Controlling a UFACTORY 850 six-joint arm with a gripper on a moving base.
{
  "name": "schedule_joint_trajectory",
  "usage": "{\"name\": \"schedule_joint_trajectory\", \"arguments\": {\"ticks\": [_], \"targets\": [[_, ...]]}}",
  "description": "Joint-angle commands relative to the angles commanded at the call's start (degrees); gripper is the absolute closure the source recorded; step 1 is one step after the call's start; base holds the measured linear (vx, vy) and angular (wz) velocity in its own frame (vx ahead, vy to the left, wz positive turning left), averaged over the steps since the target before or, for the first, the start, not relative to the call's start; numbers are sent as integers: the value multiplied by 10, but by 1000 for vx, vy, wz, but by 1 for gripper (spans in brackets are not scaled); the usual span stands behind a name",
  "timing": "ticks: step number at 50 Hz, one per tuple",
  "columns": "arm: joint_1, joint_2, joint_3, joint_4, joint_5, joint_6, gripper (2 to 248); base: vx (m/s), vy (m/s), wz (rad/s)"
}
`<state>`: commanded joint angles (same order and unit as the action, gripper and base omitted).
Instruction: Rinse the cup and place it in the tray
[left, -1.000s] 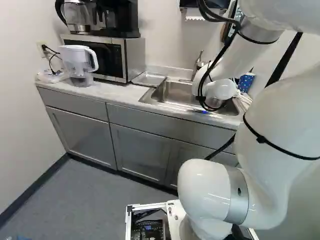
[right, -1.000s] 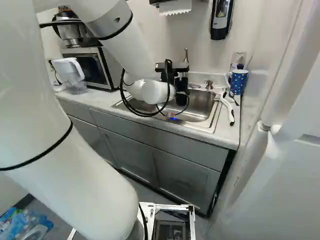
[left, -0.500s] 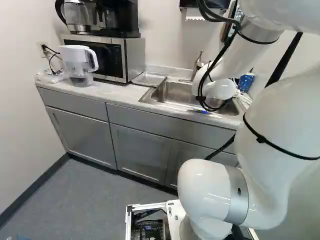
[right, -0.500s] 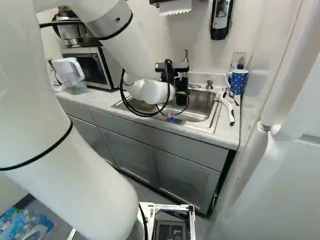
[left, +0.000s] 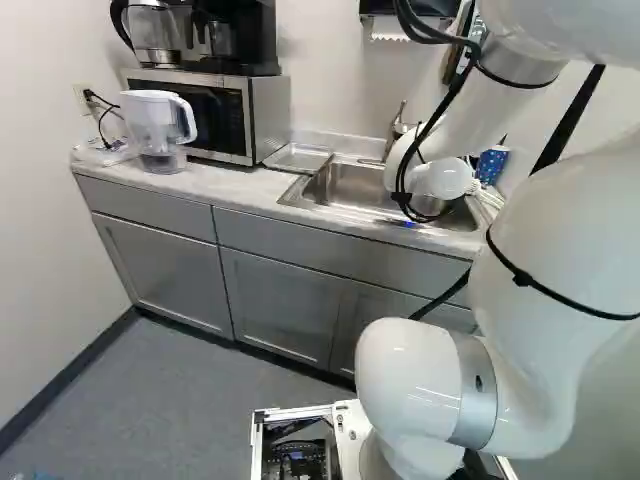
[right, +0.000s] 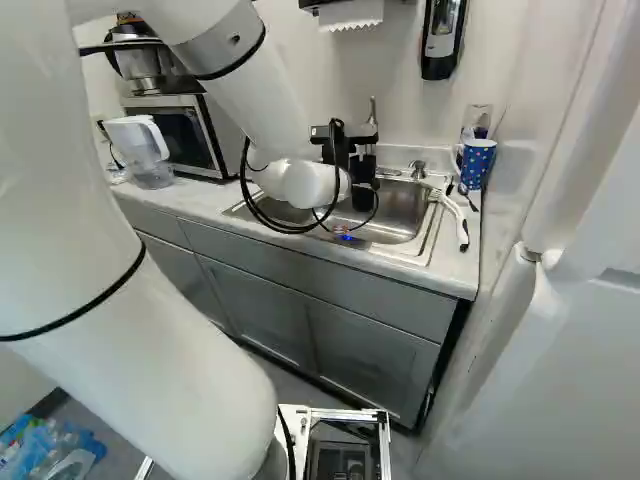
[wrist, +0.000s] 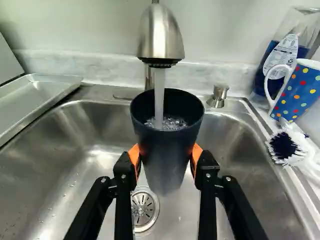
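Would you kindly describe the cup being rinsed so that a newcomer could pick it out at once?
Go to the steel sink and look under its running faucet. The cup is held there between the orange pads of the gripper, with water falling into it. It is plain dark and shows no handle, unlike the blue dotted mug beside the sink, which has a white handle.
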<state>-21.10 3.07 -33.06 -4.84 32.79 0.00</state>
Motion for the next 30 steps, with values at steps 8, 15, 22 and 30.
{"name": "schedule_joint_trajectory", "arguments": {"ticks": [8,15,22,30], "targets": [[0,0,0,0,0,0,131,0,0,0],[0,0,0,0,0,0,131,0,0,0],[0,0,0,0,0,0,131,0,0,0],[0,0,0,0,0,0,131,0,0,0]]}}
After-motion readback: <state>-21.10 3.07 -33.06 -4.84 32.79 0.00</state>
